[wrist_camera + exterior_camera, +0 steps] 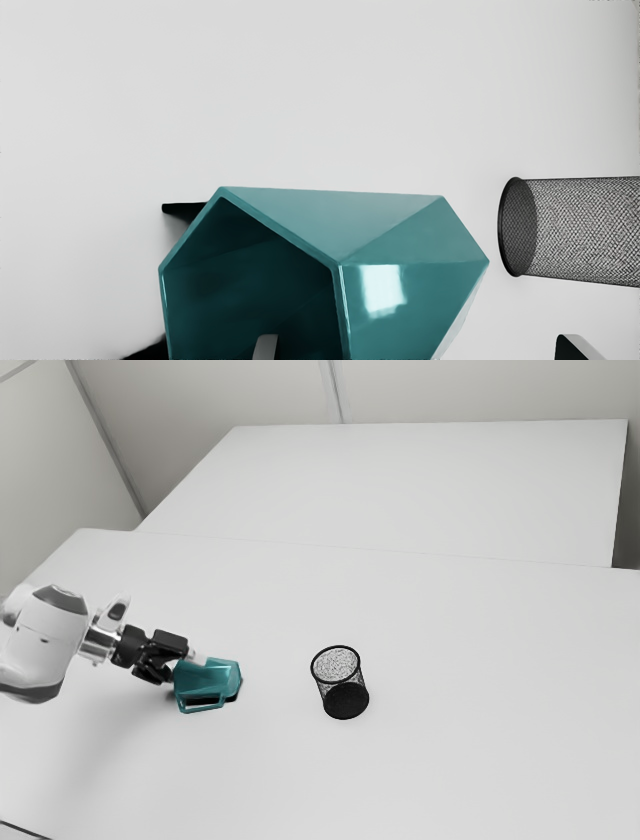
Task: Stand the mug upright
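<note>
Mug (208, 677), teal and faceted, lies on its side on the white table (440, 760), just beside the black two-finger gripper (420, 345) at the arm's side of it. Its long axis runs from mouth to base toward the black wire-mesh cup (340, 682), with the open mouth turned away from that cup and the base nearer to it. The mesh cup sits apart, toward the exterior view's right.

The gripper is wide open and has hold of nothing. Its two fingers are spread along the mug's length rather than across it: in the wrist view one fingertip (266, 347) overlaps the dark mouth, while the other (575, 347) is over on the base side. Whether the first is inside the mouth or only above it, I cannot tell, nor whether either touches.

What matters, I judge, is that axis. To stand the mug up, the mouth end must rise and the base swing down flat, so a grip on the wall near the mouth would suit. Closing from rim to base could let the slanted facets slip, and a push lengthwise might slide the mug toward the mesh cup.
</note>
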